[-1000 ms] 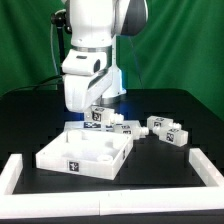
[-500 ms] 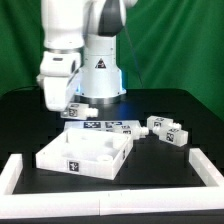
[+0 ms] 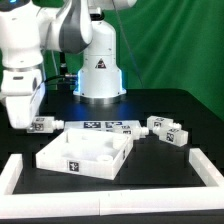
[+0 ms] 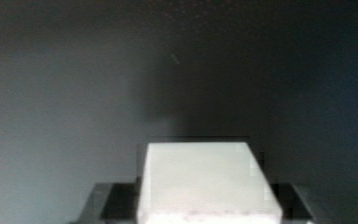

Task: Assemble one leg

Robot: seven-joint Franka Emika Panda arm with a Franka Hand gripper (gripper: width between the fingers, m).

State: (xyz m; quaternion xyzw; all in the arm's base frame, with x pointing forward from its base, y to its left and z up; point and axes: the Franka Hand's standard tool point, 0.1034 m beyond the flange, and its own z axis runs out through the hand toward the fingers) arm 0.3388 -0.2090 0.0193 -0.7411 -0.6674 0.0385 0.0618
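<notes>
The arm (image 3: pixel 25 60) leans out to the exterior view's left, over a bare stretch of black worktop (image 3: pixel 175 105). I judge this keeps its load clear of the other parts while it is carried. The tray (image 3: pixel 55 160) lies mid-worktop with its hollow side up, probably so a corner can take a leg. Behind it lies the marker board (image 3: pixel 105 125), and the spare legs (image 3: pixel 165 128) are loose toward the exterior view's right, well apart from the arm.

The pincer (image 3: pixel 36 123) hangs low beside the tray's left rear corner, clenched on the leg (image 3: pixel 42 126). In the wrist view the white block fills the gap between the dark fingers (image 4: pixel 108 200) and juts out past their tips. Whether the leg touches the worktop, I cannot tell.
</notes>
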